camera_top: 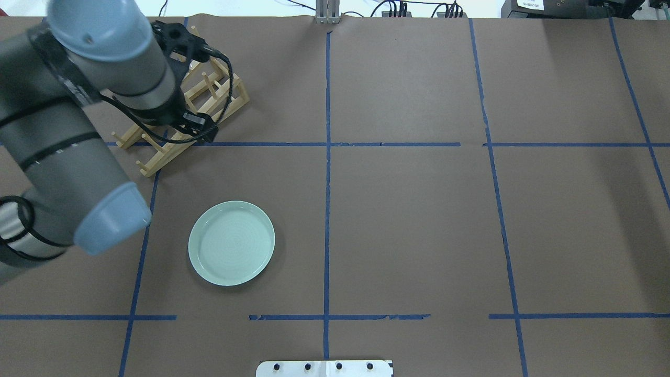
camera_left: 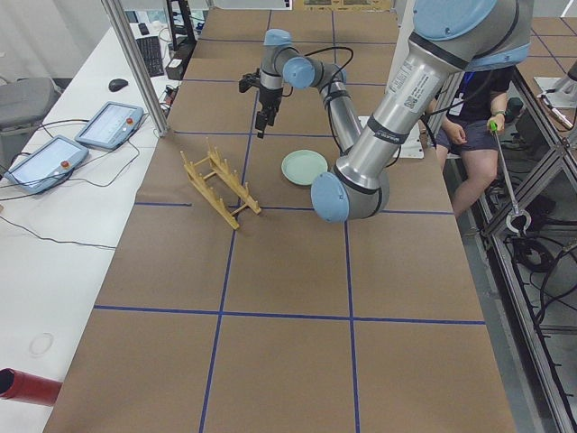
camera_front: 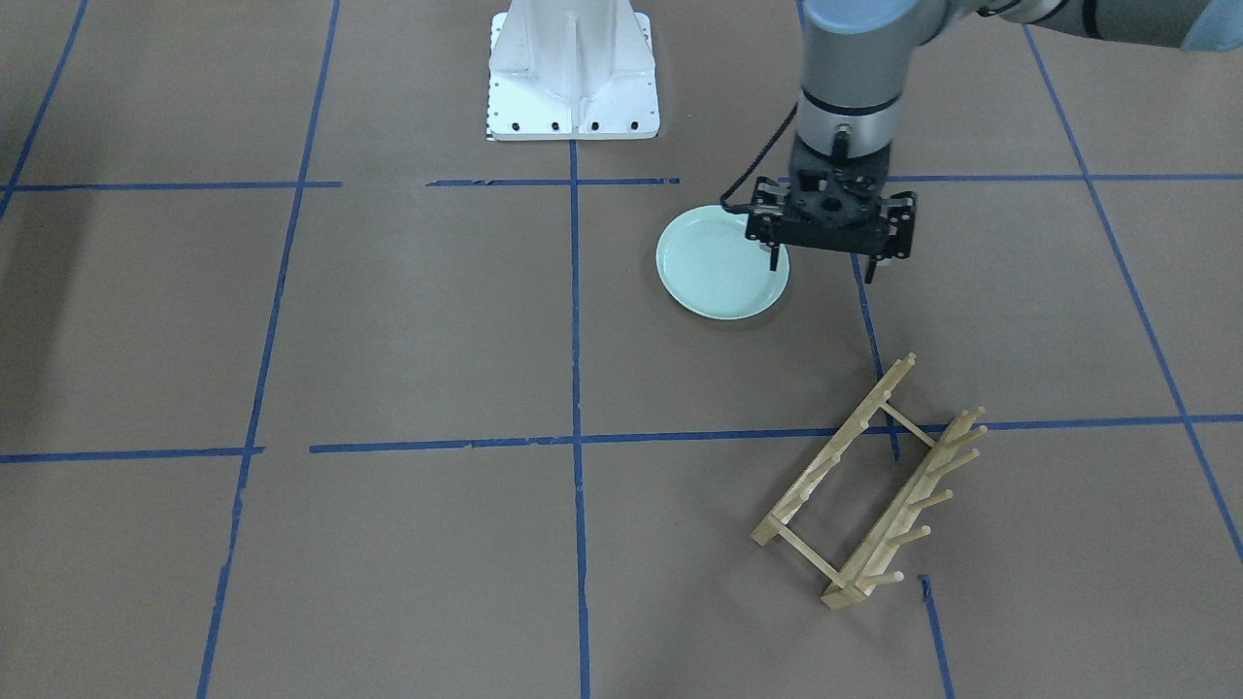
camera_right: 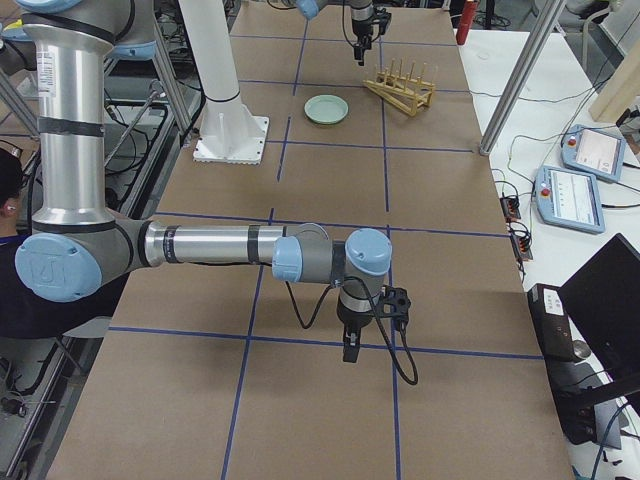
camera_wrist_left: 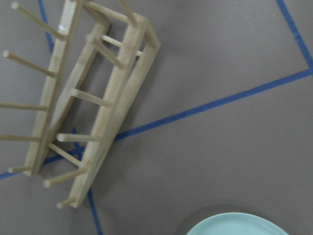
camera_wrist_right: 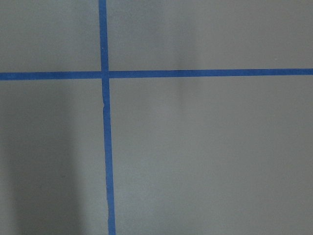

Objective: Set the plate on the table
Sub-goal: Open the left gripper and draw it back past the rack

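Observation:
The pale mint-green plate (camera_front: pixel 723 262) lies flat on the brown table (camera_front: pixel 388 320), right side up, and nothing touches it. It also shows in the overhead view (camera_top: pixel 232 243) and at the bottom edge of the left wrist view (camera_wrist_left: pixel 239 226). My left gripper (camera_front: pixel 823 267) is open and empty. It hangs above the table just beside the plate's rim, between the plate and the wooden rack (camera_front: pixel 874 485). My right gripper (camera_right: pixel 347 350) shows only in the exterior right view, low over bare table far from the plate. It is open.
The wooden peg rack (camera_top: pixel 233 99) stands empty, partly hidden under my left arm in the overhead view. The white robot base (camera_front: pixel 573 78) is behind the plate. Blue tape lines (camera_wrist_right: pixel 103 147) cross the table. Tablets and cables lie on the side bench (camera_left: pixel 54 162).

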Controlling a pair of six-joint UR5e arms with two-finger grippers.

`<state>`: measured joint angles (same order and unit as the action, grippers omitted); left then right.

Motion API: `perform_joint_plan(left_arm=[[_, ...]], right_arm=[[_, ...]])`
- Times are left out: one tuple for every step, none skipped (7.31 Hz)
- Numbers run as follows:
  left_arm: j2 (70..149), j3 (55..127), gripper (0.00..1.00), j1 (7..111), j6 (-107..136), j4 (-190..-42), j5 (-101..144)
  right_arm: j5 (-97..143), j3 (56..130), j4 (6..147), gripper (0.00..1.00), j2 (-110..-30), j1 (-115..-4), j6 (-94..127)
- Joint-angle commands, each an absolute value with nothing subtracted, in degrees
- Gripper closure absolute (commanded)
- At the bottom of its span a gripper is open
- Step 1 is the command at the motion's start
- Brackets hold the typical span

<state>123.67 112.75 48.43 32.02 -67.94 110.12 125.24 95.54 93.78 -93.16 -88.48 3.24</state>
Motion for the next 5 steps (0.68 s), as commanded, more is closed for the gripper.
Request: perform_joint_plan(left_arm=[[117.01, 112.77, 0.0, 64.0, 17.45, -69.96, 122.72], [112.11, 112.5, 0.0, 70.08, 7.66, -71.01, 125.39], [107.54, 111.54, 0.0, 76.49, -0.88, -71.8, 128.38], [103.23, 110.84, 0.0, 82.21, -8.1, -73.46, 128.67], [99.88, 107.61, 0.0, 85.92, -10.26, -78.61, 129.98]], right_arm=[[125.24, 95.54, 93.78, 0.0, -93.16, -88.42, 3.25], [125.24, 95.54, 93.78, 0.0, -93.16, -88.5, 3.16], [125.24, 95.54, 93.78, 0.0, -93.16, -88.42, 3.25], [125.24, 95.54, 93.78, 0.0, -93.16, -88.5, 3.25], [125.24, 95.54, 93.78, 0.0, -93.16, -88.51, 3.25]])
